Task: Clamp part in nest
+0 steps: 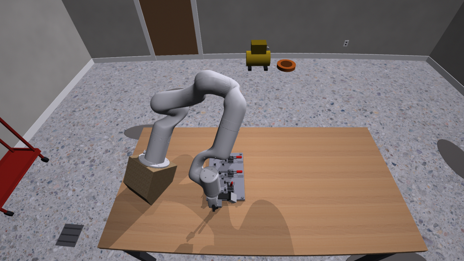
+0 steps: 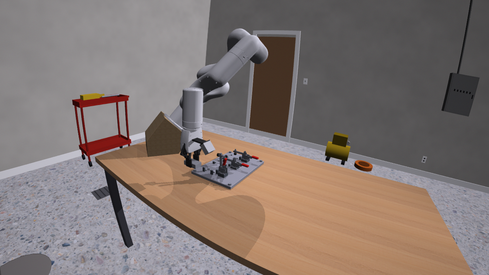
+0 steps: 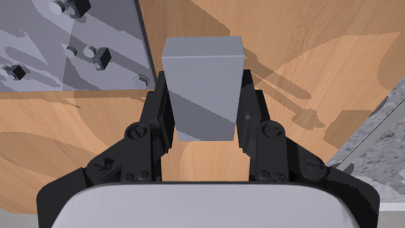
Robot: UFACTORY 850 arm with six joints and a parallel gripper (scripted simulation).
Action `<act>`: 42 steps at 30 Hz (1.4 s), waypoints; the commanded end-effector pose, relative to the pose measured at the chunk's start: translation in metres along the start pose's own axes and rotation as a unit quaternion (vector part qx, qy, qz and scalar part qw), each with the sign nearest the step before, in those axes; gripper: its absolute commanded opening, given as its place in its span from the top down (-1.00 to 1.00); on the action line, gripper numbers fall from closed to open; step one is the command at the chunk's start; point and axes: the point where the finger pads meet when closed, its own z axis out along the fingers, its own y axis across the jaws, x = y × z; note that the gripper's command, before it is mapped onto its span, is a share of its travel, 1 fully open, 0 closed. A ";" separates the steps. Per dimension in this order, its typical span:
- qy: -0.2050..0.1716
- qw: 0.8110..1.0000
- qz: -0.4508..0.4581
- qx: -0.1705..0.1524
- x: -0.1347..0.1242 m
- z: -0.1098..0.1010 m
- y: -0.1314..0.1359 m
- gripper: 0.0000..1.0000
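My gripper (image 1: 213,207) (image 2: 192,161) (image 3: 204,87) is shut on the grey part (image 1: 219,203) (image 2: 195,164) (image 3: 204,79), a thick, narrow block held by its long sides. The part hangs above the table, just off the corner of the fixture plate (image 1: 240,191) (image 2: 239,177) (image 3: 117,19). The near clamp (image 1: 230,187) (image 2: 222,171) is open, its bar and red handle raised. The middle clamp (image 1: 230,172) (image 2: 235,164) and the far clamp (image 1: 230,158) (image 2: 245,157) have level bars and handles lying outward; whether they are locked cannot be told. The arm partly hides the nests in the top view.
Bolt heads stand at the plate corners, such as the bolt (image 3: 140,81). A dark block (image 3: 102,59) and round pads (image 3: 90,50) rise from the plate near me. The arm's wooden pedestal (image 1: 149,181) (image 2: 162,138) stands behind the gripper on the wooden table (image 1: 308,194) (image 2: 324,212).
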 end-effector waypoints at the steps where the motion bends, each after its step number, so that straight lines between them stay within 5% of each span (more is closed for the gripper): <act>1: 0.001 1.000 0.000 -0.001 0.001 0.000 -0.010 1.00; 27: 0.001 1.000 0.000 -0.001 0.002 0.007 -0.110 1.00; 42: 0.001 1.000 0.000 -0.001 0.002 0.008 -0.127 1.00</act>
